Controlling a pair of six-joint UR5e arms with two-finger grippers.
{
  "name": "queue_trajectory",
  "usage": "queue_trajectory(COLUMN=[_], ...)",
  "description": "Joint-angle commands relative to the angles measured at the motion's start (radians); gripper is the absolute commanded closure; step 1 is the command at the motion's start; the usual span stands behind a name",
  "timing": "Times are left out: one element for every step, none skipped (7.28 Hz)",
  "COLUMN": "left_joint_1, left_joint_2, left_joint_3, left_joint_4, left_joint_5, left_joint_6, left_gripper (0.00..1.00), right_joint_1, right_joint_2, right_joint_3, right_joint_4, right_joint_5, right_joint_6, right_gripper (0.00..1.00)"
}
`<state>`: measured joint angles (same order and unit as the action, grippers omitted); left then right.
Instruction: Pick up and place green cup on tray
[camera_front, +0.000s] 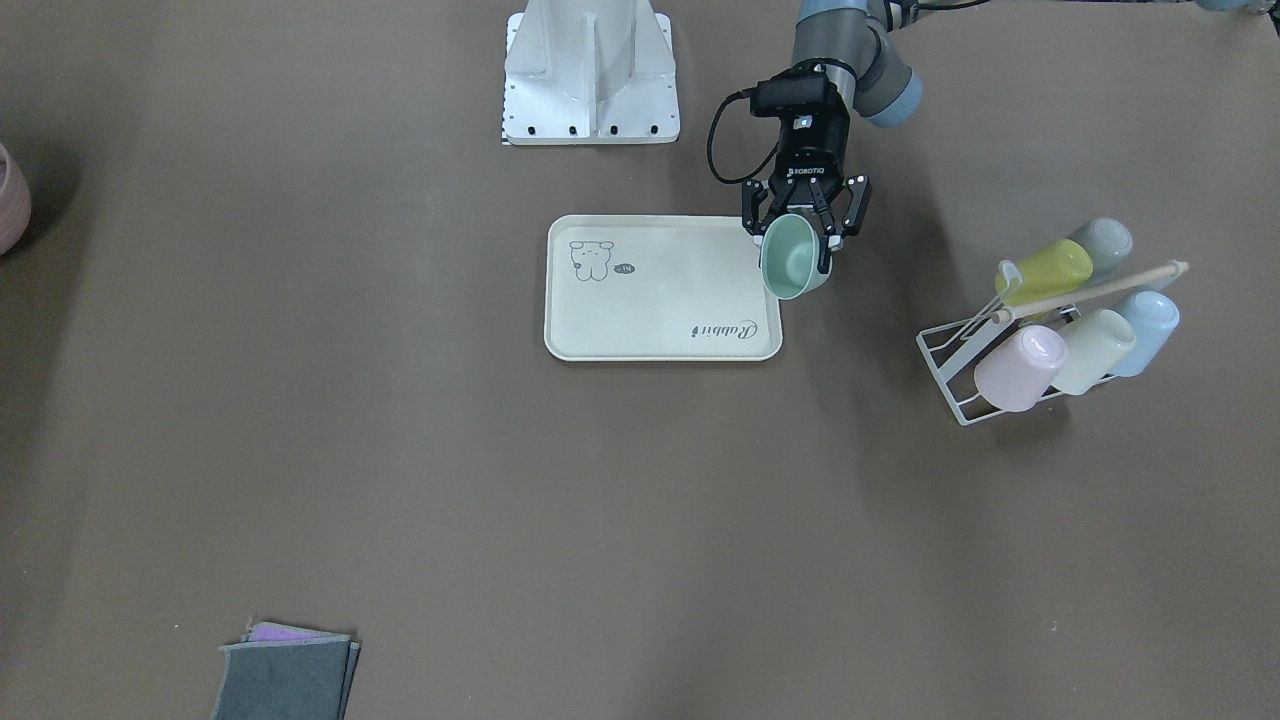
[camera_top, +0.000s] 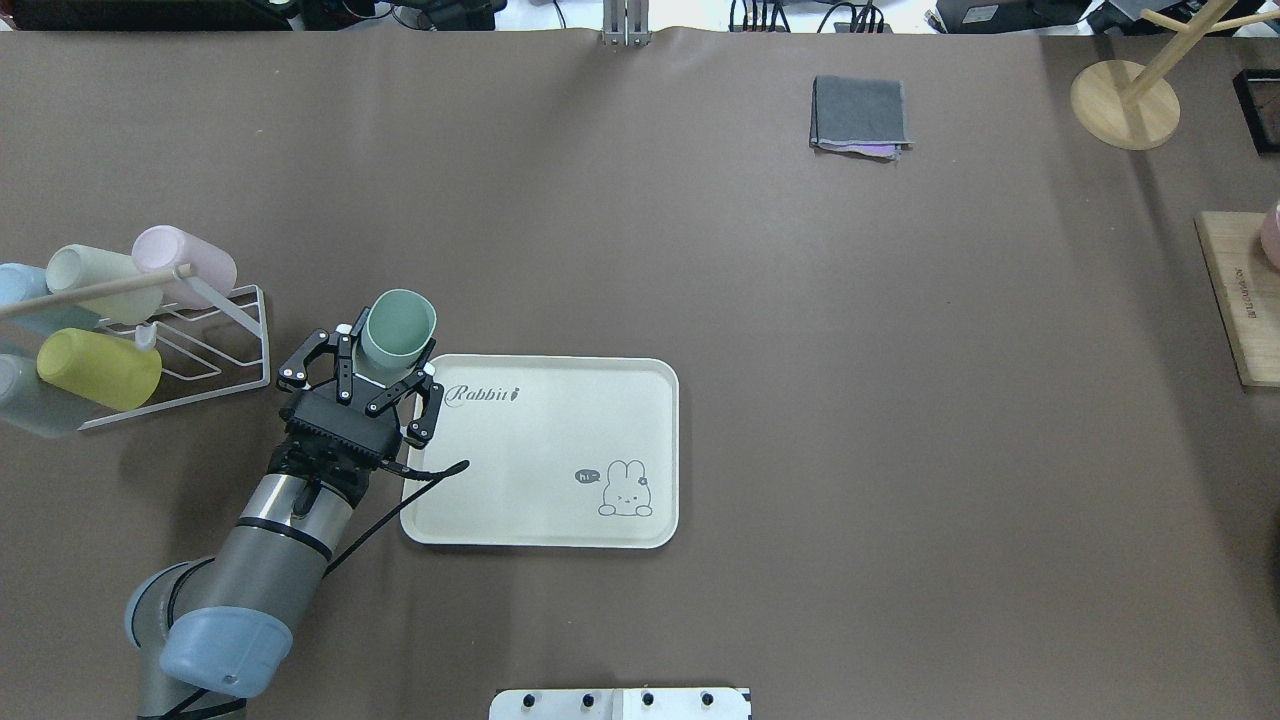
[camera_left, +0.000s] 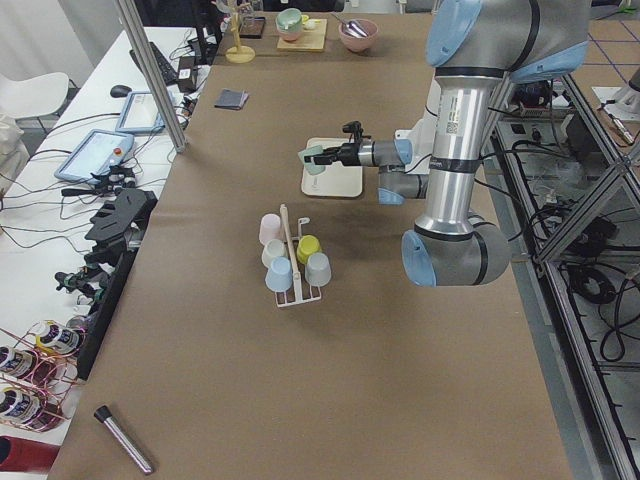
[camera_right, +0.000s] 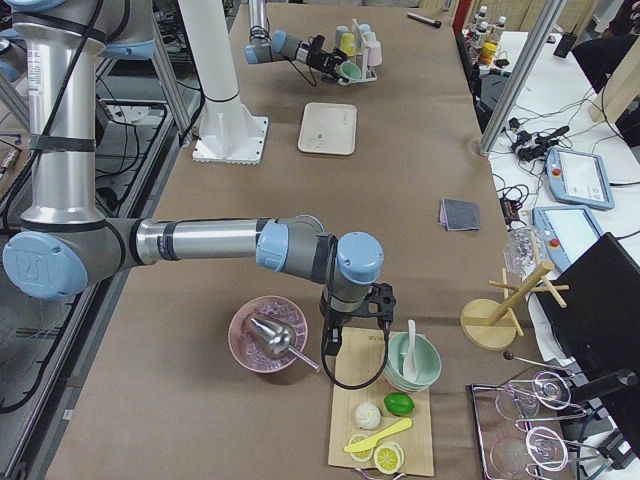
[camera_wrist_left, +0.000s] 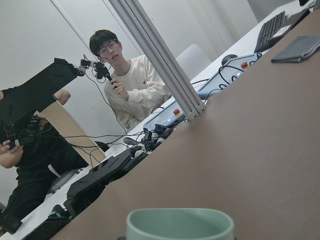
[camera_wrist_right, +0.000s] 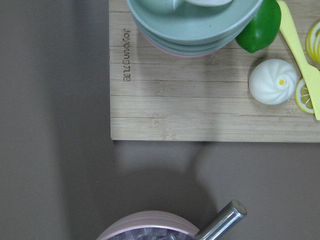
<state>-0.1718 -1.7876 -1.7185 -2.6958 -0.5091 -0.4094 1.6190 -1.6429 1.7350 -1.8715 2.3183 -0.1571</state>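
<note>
Green cup (camera_front: 792, 256) gripped, seemingly above tray (camera_front: 660, 300) corner

Left arm (camera_front: 830, 45): grey tubing, pale-blue joint caps. The black left gripper (camera_front: 796, 243) reads "ROBOTIQ"; a black cable (camera_front: 714, 140) loops at its 11 o'clock. White, screw-studded base (camera_front: 590, 80).

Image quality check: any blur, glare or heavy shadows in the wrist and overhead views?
Left wrist view: the green cup at the bottom edge is blurred, very near the lens; the background is sharper. Right wrist view: crisp grain on the cutting board, a broad soft shadow on the table below it. Overhead view: even light, no glare on the tray, its print legible.
</note>
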Motion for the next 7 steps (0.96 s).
queue_trajectory(left_joint_1=[0.0, 0.0, 0.0, 0.0, 0.001, 0.001, 0.003], left_joint_2=[-0.102, -0.143, -0.165, -0.165, -0.164, -0.167, -0.173], left_joint_3=[0.144, 0.17, 0.177, 0.18, 0.189, 0.213, 0.226], left_joint_4=[-0.022, -0.022, -0.022, -0.021, -0.022, -0.021, -0.022], left_joint_5=[0.006, 0.006, 0.006, 0.006, 0.006, 0.006, 0.004], left_joint_6=[-0.185, -0.216, -0.262, -0.288, -0.33, -0.366, -0.414], left_gripper=[0.47, 0.47, 0.47, 0.47, 0.46, 0.46, 0.46], right_joint_1=[0.001, 0.002, 0.002, 0.002, 0.002, 0.002, 0.004], right_joint_2=[0.0, 0.0, 0.0, 0.0, 0.0, 0.0, 0.0], right_joint_3=[0.0, 0.0, 0.0, 0.0, 0.001, 0.002, 0.0], right_joint_4=[0.0, 0.0, 0.0, -0.002, 0.0, -0.002, -0.002], right_joint_5=[0.0, 0.001, 0.001, 0.001, 0.001, 0.001, 0.001], right_joint_6=[-0.001, -0.001, 0.001, 0.001, 0.001, -0.001, -0.001], right_gripper=[0.0, 0.0, 0.0, 0.0, 0.0, 0.0, 0.0])
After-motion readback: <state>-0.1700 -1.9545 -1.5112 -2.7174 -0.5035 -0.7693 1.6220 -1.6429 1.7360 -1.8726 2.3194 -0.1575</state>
